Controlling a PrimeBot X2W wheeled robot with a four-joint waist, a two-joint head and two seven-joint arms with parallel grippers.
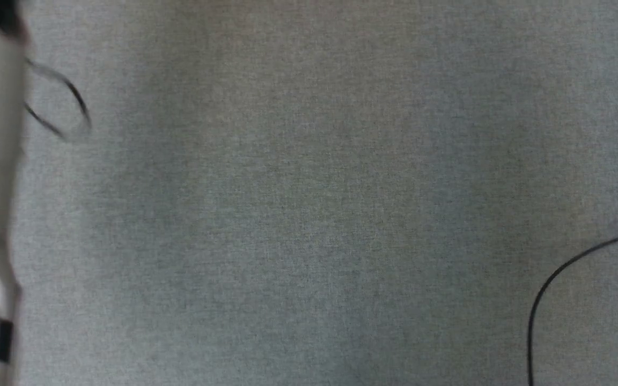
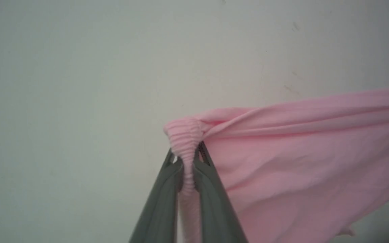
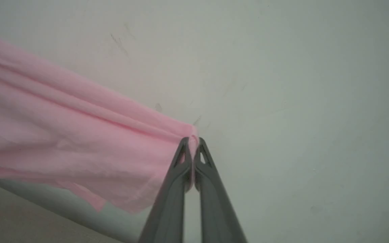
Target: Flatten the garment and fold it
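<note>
Your left gripper [image 2: 187,157] is clamped on the gathered waistband [image 2: 184,135] of the pink garment [image 2: 299,152]. The cloth stretches taut across to your right gripper [image 3: 191,143], pinched shut on the far corner. Looks like the flattening step, cloth held in the air. Next: lower both ends evenly onto the grey table [image 1: 309,193] and keep the tension.

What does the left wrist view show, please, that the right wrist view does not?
Left wrist view: the left gripper shut on the gathered, ribbed waistband of the garment. Right wrist view: the right gripper shut on a thin plain edge, with a brownish-grey surface at the lower left. Both: pink cloth stretching sideways from the gripper against a pale background.
</note>
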